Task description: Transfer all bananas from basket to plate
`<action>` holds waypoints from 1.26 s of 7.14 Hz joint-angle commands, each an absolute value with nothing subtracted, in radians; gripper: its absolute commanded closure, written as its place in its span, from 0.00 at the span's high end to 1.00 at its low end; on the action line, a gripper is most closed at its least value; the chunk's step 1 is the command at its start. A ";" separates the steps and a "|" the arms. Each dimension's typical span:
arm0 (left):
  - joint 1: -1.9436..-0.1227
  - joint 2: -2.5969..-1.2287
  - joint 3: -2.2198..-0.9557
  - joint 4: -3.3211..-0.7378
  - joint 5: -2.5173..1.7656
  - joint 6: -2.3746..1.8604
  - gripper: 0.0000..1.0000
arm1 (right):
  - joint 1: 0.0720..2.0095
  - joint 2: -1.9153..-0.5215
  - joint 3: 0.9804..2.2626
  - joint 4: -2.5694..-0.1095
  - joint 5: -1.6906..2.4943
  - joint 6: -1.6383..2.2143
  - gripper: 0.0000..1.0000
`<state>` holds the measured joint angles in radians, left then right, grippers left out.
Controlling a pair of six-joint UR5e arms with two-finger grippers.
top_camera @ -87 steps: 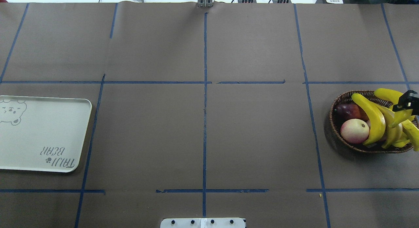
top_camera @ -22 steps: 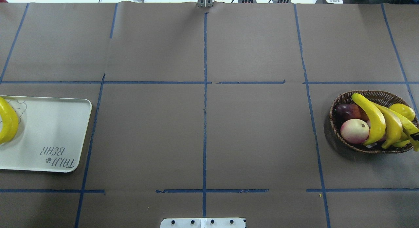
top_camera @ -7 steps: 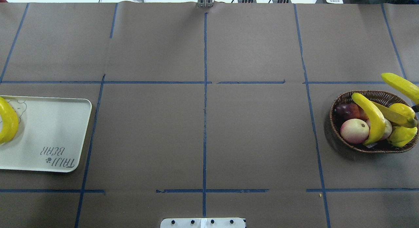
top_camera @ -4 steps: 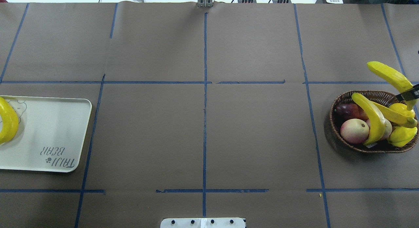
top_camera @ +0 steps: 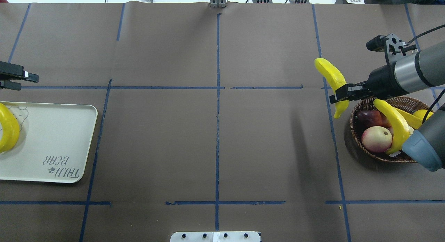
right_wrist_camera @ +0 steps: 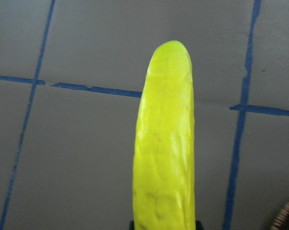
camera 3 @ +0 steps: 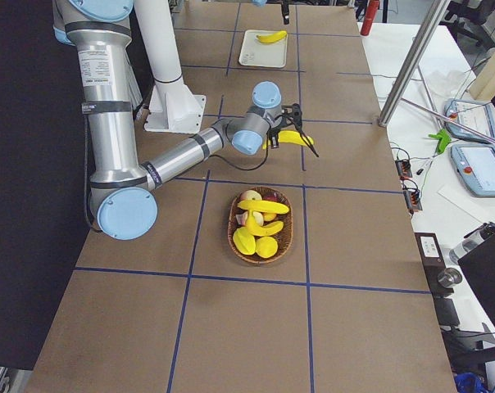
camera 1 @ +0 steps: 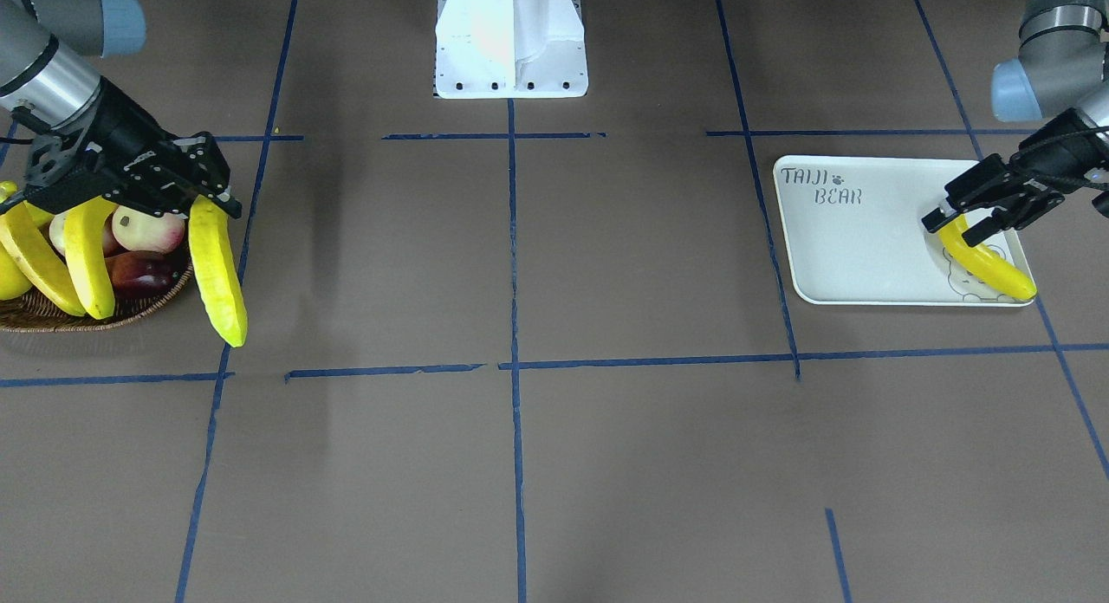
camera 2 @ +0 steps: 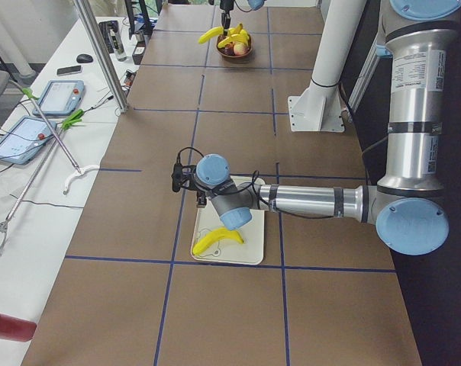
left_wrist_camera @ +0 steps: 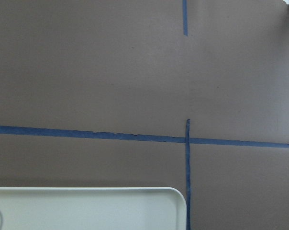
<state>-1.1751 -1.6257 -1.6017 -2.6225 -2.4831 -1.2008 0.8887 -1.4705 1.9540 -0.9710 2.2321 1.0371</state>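
Clock read off the overhead view, 12 = far side from the robot. R claw (top_camera: 342, 92) is clamped on a banana (top_camera: 329, 73) near its thin stem end. The fruit's up in the air w/ its fat end aiming approx 11 o'clk. It's just off the wicker basket (top_camera: 352, 125) rim at 10 o'clk, not touching it.

Basket sits at the table's 3 o'clk end. Inside: two more bananas (top_camera: 394, 123) side by side across the top, a pink-yellow apple (top_camera: 376, 138) at 8 o'clk, a dark red fruit (top_camera: 368, 117) at 10 o'clk and a stubby yellow fruit (top_camera: 425, 114) at 2 o'clk.

White TAIJI BEAR tray (top_camera: 55, 137) is at the 9 o'clk end, well apart from the basket. A 4th banana (top_camera: 8, 130) lies flat on it, over the bear drawing at the tray's 9 o'clk end. L claw (camera 1: 949, 230) hangs above that end, jaws apart. From overhead it's at 12 o'clk of the 4th banana.
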 commanded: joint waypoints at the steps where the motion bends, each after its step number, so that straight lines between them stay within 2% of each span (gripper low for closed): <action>1: -1.099 -1.736 -1.635 -2.623 -2.467 -1.453 1.00 | 0.740 -1.454 1.951 -0.782 2.078 1.245 0.00; 3: -0.935 -1.845 -1.681 -2.612 -2.279 -1.778 1.00 | 0.622 -1.366 1.950 -0.742 1.914 1.381 0.00; 5: -0.844 -1.990 -1.663 -2.602 -2.267 -2.084 1.00 | 0.519 -1.283 1.948 -0.744 1.794 1.450 0.00; 9: -0.723 -2.100 -1.658 -2.536 -2.177 -2.138 1.00 | 0.373 -1.183 1.924 -0.744 1.627 1.517 0.00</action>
